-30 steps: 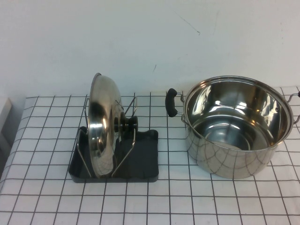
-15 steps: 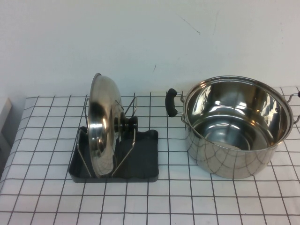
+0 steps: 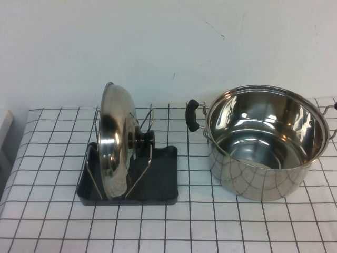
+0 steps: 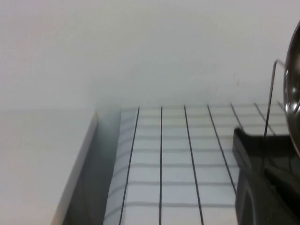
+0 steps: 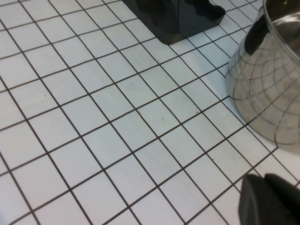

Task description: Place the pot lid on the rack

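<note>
The right gripper (image 5: pixel 269 199) is showing only as a dark tip in its wrist view, hovering over the checked tablecloth (image 5: pixel 117 117); whether its jaws are parted I cannot tell. Just ahead of it the steel pot (image 5: pixel 267 89) is standing, with the rack (image 5: pixel 176 16) farther off. The left gripper is moving down, showing as a dark tip in its wrist view. Beyond its camera, the pot lid (image 3: pixel 116 139) is standing on edge between the rack's (image 3: pixel 158 179) 2 wire dividers (image 3: pixel 145 158), knob (image 3: pixel 146 138) facing the pot (image 3: pixel 263 139).
</note>
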Robot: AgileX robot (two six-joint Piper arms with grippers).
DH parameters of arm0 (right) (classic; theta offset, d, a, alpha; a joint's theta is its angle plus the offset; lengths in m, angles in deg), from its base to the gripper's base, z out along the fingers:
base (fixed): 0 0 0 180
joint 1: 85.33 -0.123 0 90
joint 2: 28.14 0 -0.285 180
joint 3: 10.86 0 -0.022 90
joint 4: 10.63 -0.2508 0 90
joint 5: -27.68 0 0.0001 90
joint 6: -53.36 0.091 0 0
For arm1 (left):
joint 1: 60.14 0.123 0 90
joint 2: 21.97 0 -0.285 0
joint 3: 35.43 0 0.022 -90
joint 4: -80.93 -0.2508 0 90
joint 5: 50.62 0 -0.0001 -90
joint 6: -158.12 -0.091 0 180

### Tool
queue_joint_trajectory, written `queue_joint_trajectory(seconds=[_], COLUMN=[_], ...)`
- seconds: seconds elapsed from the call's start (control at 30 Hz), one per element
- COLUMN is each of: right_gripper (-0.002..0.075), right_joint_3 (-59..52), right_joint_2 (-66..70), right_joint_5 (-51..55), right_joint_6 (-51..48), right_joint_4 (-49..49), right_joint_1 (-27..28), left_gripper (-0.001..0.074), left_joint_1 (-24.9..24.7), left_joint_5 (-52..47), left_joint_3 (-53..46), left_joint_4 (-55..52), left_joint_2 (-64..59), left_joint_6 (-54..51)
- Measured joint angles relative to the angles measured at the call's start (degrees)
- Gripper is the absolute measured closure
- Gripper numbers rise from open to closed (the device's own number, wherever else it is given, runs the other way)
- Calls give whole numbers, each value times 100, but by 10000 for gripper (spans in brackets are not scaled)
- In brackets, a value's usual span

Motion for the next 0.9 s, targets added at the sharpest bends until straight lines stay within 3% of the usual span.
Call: queue_joint_trajectory(seconds=[0.1,0.2,0.4,0.9], right_gripper=[727,727,727,727], right_joint_3=[0,0,0,0], right_joint_2=[0,0,0,0], right_joint_5=[0,0,9,9], right_joint_6=[0,0,0,0], right_joint_4=[0,0,0,0], right_joint_1=[0,0,0,0], left_gripper=[737,737,737,737], left_joint_1=[-162,-391,-507,-517], left_joint_5=[-273,-377,-1042,-1146], left_joint_3=[0,0,0,18], left_joint_4=[-1348,-1808,-1871,-1871], left_joint_2=[0,0,0,0], left_joint_6=[1562,2096,2261,2282])
